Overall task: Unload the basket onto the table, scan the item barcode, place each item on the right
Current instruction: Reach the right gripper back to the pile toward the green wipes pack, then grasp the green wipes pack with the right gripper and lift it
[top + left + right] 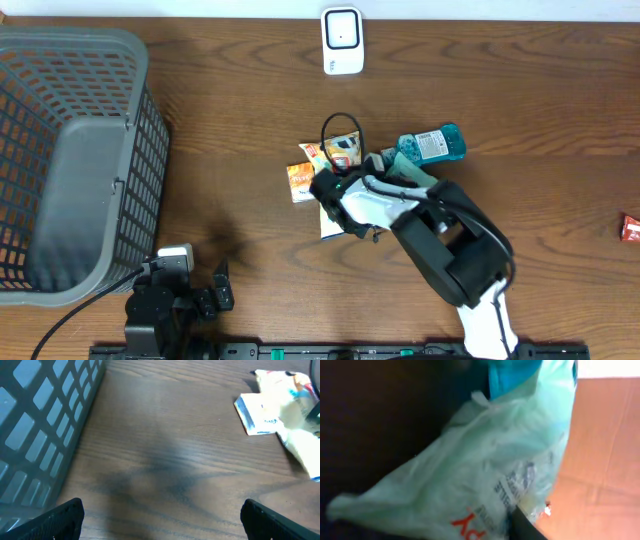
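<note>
Pale green bag (pixel 485 485), print blurred, against right tool (pixel 328 190), grip unclear; left tool (pixel 162 520) spread

The right gripper (pixel 326 186) is down in the heap of goods mid-tabletop (pixel 500 80), with a flat packet (pixel 300 181) just to its left, a second packet (pixel 343 150) just beyond it, the bag (pixel 408 170) close on its right and the bottle (pixel 437 143) farther right, behind the bag. The scanner (pixel 341 40) stands well beyond it at the far edge, and a stray packet (pixel 630 228) lies well off to its right. The left gripper (pixel 222 288) is by the near edge, the basket (pixel 120 60) just to its left.
</note>
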